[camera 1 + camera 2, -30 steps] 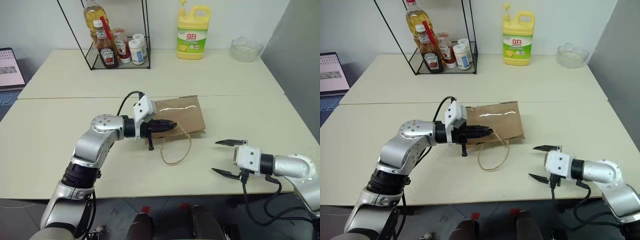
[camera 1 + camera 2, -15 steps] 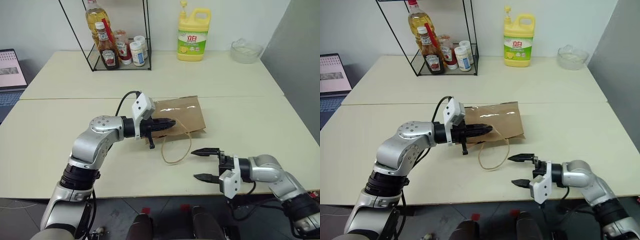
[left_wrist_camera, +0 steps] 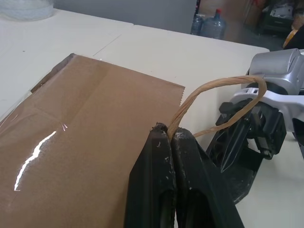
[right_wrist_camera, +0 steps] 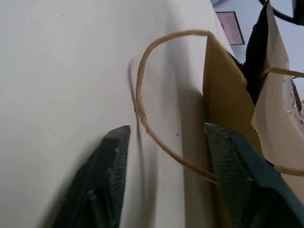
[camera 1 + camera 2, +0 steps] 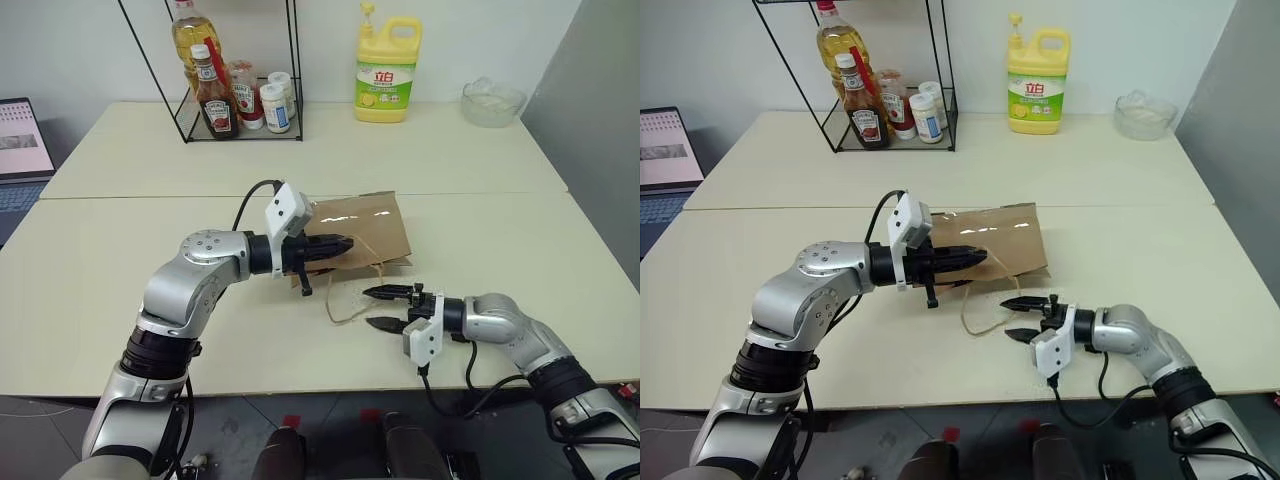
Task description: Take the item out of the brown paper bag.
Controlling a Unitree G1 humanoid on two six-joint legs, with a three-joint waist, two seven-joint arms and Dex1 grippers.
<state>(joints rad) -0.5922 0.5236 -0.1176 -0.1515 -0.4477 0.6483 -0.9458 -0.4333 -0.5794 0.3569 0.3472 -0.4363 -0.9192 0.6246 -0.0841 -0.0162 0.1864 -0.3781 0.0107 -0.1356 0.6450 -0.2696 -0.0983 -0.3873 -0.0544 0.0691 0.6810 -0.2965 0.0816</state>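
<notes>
The left gripper is pinching one cord handle tight at mid-frame, so the half-open right gripper should be grabbing the lower cord loop and gently pulling the brown paper bag open.

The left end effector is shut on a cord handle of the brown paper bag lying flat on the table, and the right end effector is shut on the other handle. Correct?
Not quite. The right end effector is open, its fingers either side of the loose cord handle, as the right wrist view shows. The left end effector is indeed shut on its cord handle of the flat brown paper bag.
</notes>
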